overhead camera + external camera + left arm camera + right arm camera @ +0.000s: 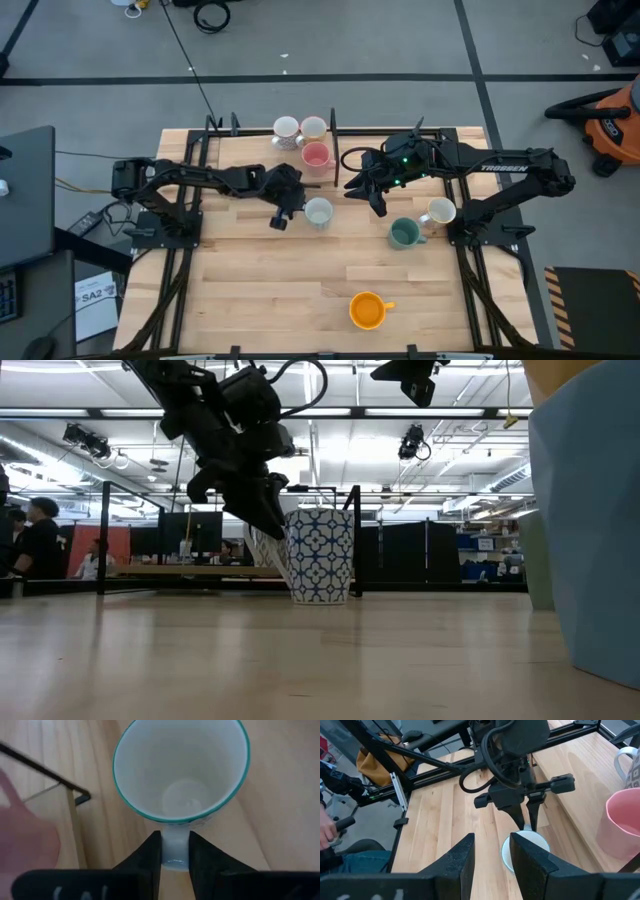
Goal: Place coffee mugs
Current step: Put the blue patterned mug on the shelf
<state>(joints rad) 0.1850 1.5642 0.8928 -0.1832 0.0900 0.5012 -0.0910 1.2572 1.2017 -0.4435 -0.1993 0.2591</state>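
A white mug with a teal rim and blue pattern (318,212) (180,770) (322,555) stands upright mid-table. My left gripper (296,207) (175,845) (270,510) is on the mug's left side, shut on its handle. My right gripper (374,198) (492,845) hovers open just right of that mug, holding nothing. At the far edge stand a patterned white mug (285,130), a cream mug (313,127) and a pink mug (316,155) (625,825). A dark green mug (404,234) and a white mug (438,211) stand on the right. An orange mug (367,310) is near the front edge. My left gripper pinches the mug's side handle (175,856) between its two fingers (150,855). It comes slanting down from the table's left. The mug sits upright with its base on the table (320,600).
A black metal frame borders the table, with an upright bar (333,150) beside the pink mug. A large blurred blue thing (590,520) stands close to the low camera. People stand in the room behind (40,540). A person's hand (327,832) shows off the table.
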